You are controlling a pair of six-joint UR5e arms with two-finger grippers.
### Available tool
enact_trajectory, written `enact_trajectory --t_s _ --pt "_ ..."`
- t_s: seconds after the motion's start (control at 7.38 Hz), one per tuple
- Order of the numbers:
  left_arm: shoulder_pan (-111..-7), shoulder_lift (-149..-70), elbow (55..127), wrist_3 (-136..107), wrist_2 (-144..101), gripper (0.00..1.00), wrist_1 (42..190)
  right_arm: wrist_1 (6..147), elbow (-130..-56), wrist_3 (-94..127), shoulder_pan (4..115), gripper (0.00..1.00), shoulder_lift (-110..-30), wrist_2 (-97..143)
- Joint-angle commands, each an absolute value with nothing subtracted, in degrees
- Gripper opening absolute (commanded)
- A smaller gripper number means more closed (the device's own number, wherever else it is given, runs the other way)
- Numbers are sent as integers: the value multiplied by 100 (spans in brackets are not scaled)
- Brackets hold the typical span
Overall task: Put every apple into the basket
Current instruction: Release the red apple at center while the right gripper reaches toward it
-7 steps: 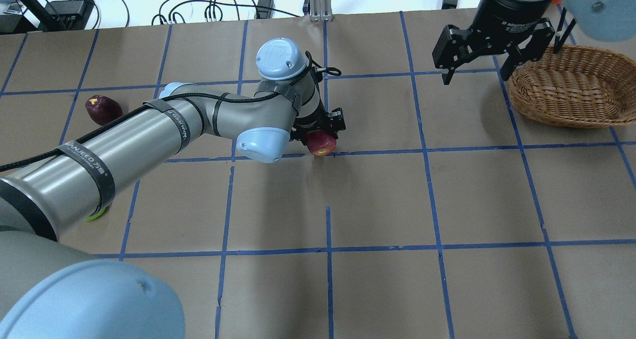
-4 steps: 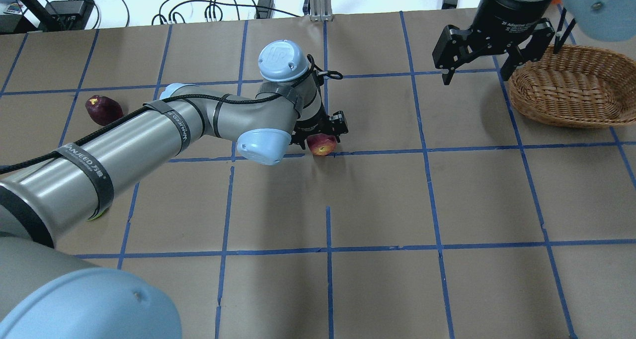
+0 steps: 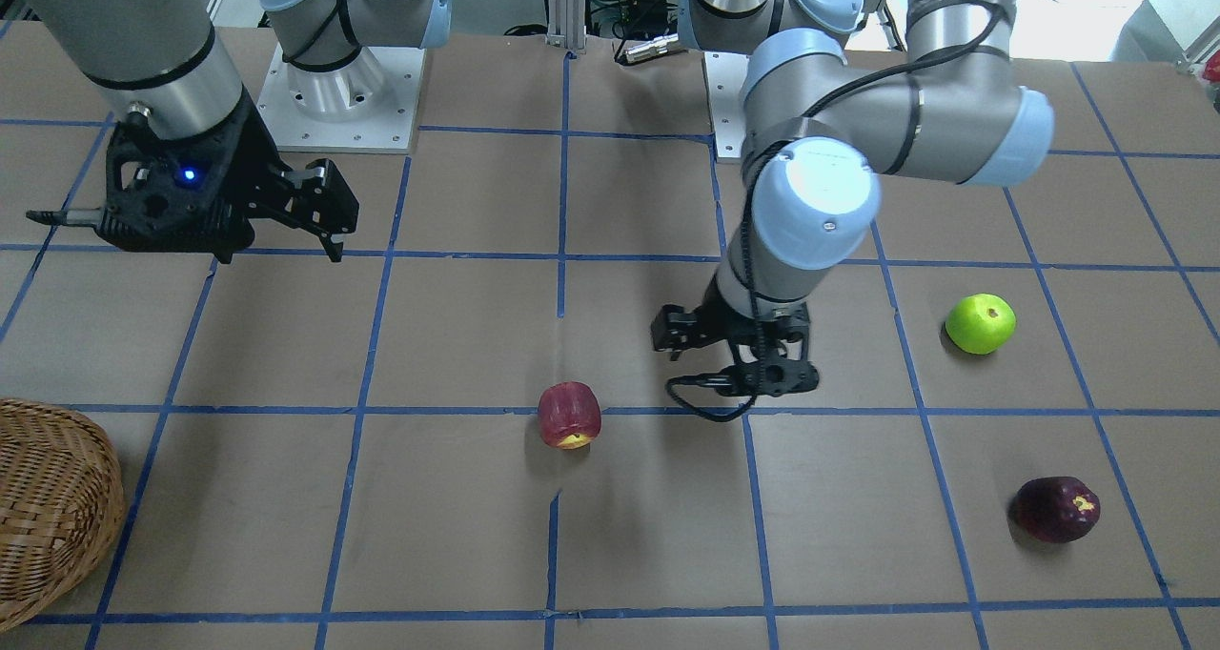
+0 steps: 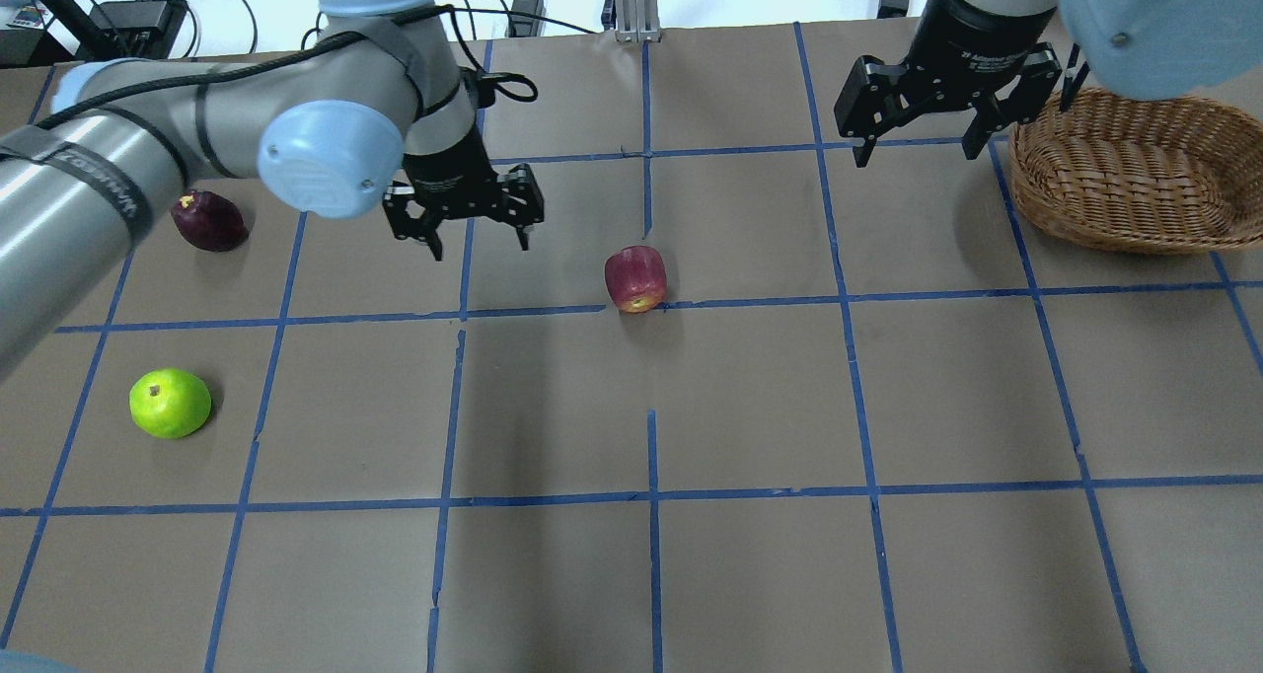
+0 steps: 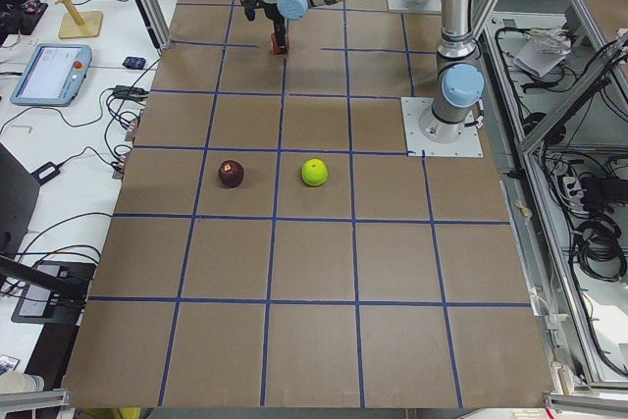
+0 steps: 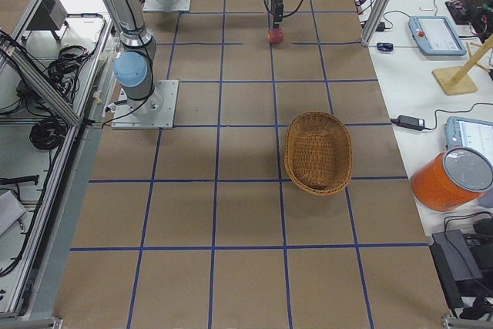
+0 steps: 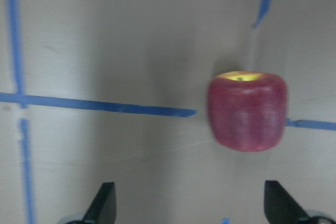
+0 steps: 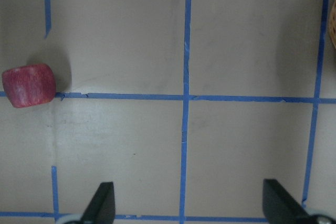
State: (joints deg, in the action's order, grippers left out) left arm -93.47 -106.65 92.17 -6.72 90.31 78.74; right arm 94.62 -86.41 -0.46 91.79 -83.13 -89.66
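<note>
Hovering spread-open, upper left of red apple (image 4: 635,278): left gripper (image 4: 481,248), the nearer; right gripper (image 4: 916,156), also spread, farther, upper right beside basket (image 4: 1115,209).

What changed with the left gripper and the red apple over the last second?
The left gripper, which was down around the red apple, has drawn back toward the robot's left and now hangs open and empty. The apple lies free on the tape line, about where it was. The right gripper shifted slightly away from the basket, still open. The basket, maroon apple and green apple stayed put.
</note>
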Motion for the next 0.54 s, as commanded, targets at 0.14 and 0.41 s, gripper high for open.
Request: enact_trajectory --t_s 0.14,0.41 --pt "-7680 -10065 9963 1891 10147 100 8236 11428 -8736 1372 10490 100 -6992 -8974" --pt "-6527 -9897 10431 3036 10195 100 7991 12475 -8727 1749 11159 100 -6112 -9044"
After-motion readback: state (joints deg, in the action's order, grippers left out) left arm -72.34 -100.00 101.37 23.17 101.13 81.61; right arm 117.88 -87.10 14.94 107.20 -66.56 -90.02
